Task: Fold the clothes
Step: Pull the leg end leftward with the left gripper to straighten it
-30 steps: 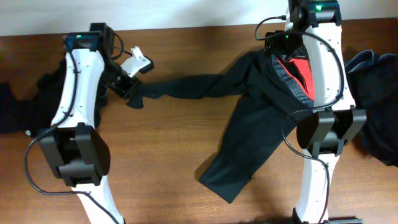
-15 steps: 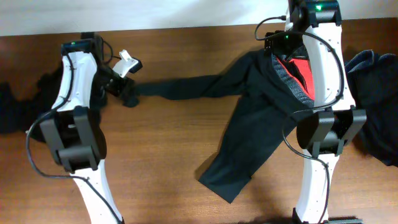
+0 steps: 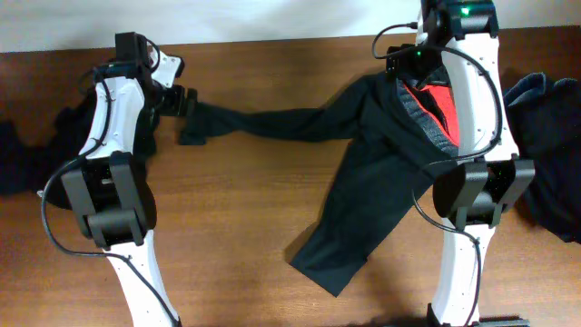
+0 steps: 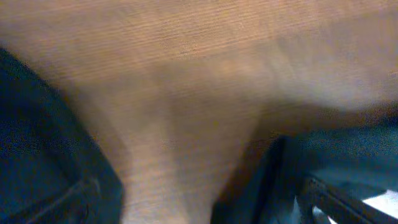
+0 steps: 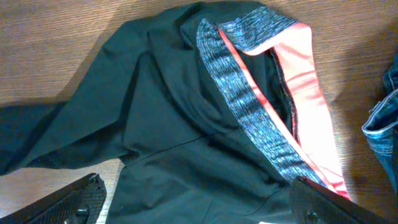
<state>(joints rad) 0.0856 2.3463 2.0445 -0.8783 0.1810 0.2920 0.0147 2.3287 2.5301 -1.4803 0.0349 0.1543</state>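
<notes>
- Fingers (image 4: 329, 205) on the left gripper (image 4: 199, 186) are spread wide in its wrist view. Nothing is pinched, there's just bare wood between them. That whole shot is smeared, so don't ask me for detail.
- From overhead, that gripper sits near the back left of the table (image 3: 236, 236), just beside the cuff end (image 3: 192, 134) of one trouser leg. Can't tell if it's touching the cloth.
- Right gripper (image 5: 198, 186): its fingers (image 5: 74, 202) are spread wide too, one in each bottom corner of its wrist view. It's hovering over the trousers (image 3: 381, 173) with nothing in its grip.
- The trousers are black and lie flat-ish on the table, right of centre. The waist end is at the back right, partly under the right arm.
- One leg (image 3: 272, 123) runs out leftwards along the back toward the left gripper. The other leg (image 3: 345, 245) angles down toward the front edge.
- The waistband (image 5: 249, 112) is speckled grey knit, flopped open so the bright red lining (image 5: 305, 93) shows.
- More dark clothes (image 3: 27, 154) are bunched at the left edge of the table behind the left arm, near that cuff but well apart from the main body of the trousers.
- A navy heap (image 3: 545, 145) sits at the right edge, just beside the right arm.
- A blue hem (image 5: 382, 124) with stitching pokes in at the right side of the right wrist view, close to the red lining.
</notes>
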